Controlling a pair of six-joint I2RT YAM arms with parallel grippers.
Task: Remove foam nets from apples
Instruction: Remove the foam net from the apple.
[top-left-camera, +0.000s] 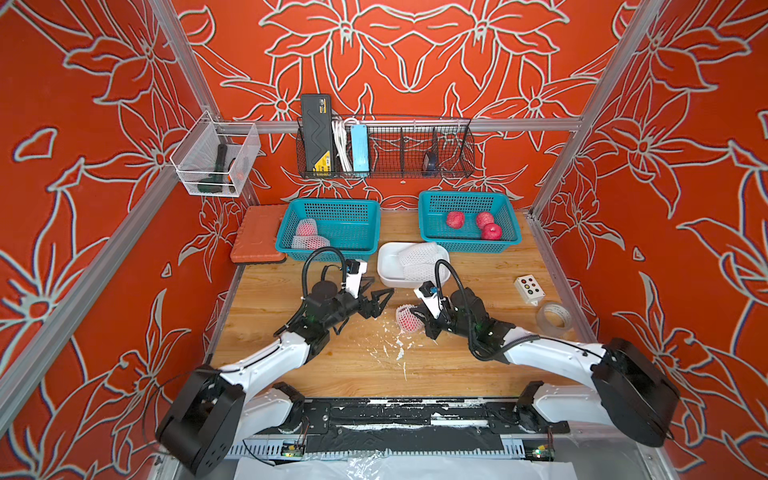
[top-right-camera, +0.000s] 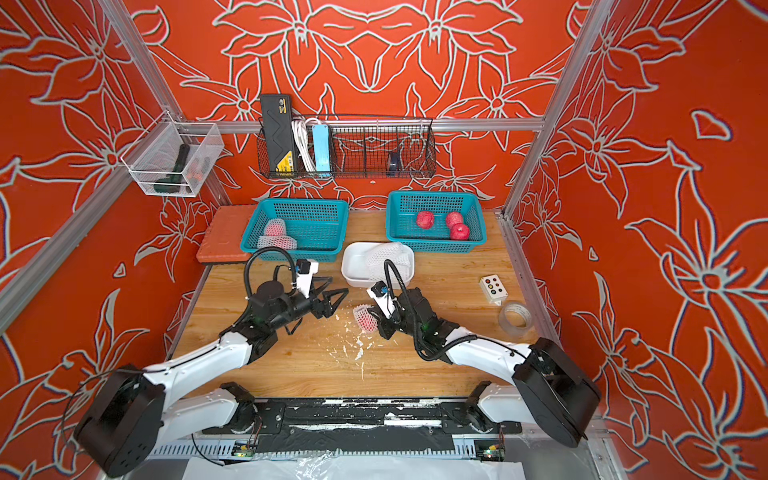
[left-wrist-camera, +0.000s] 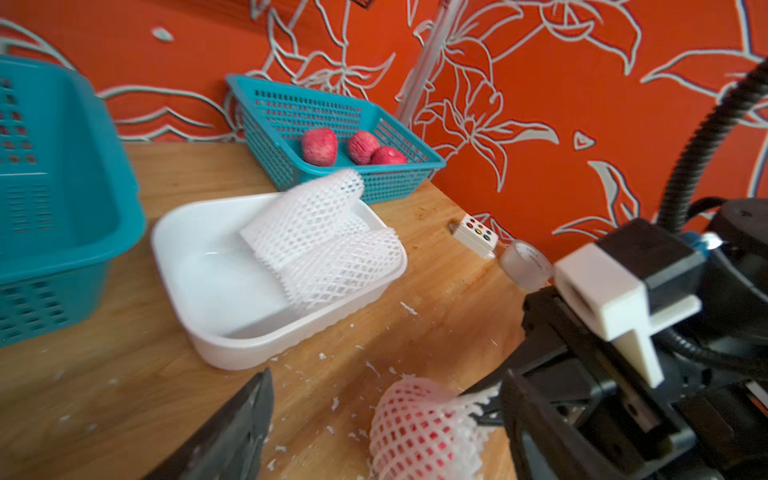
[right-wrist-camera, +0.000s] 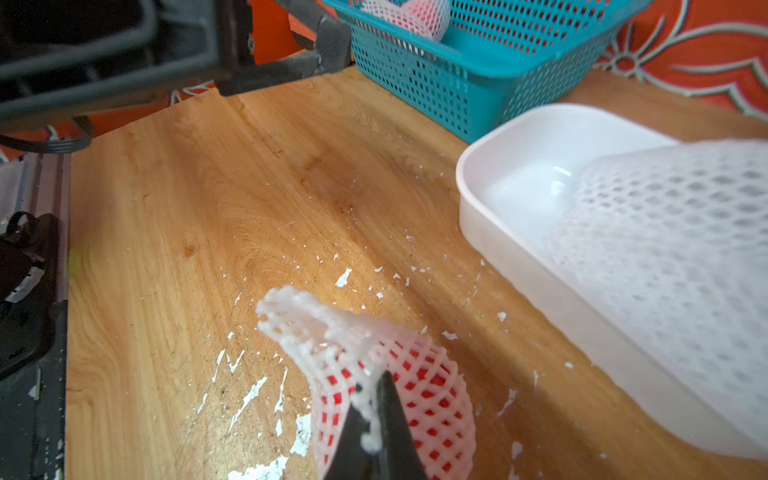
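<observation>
Right jaws: pressed together, pinching foam net (right-wrist-camera: 332, 345) on apple (top-left-camera: 408, 318) lying on the counter (top-left-camera: 357, 374) | Left jaws: spread, near, not touching | Around: white tray (top-left-camera: 388, 270) with empty nets (top-left-camera: 420, 258) behind; foam crumbs (top-left-camera: 395, 347) | Writing: black box's (top-left-camera: 316, 133) yellow label too small to read

A wooden desk (top-left-camera: 436, 374) carried two teal plastic baskets at the back, one on the left (top-left-camera: 332, 202) and one on the right (top-left-camera: 469, 194). A white tray (top-left-camera: 390, 266) sat just in front of the gap between them. A white button box (top-left-camera: 528, 288) and a clear tape roll (top-left-camera: 555, 319) sat near the right edge. White foam crumbs (top-left-camera: 400, 352) lay scattered mid-desk. A black wire rack (top-left-camera: 415, 145) hung on the back wall.
</observation>
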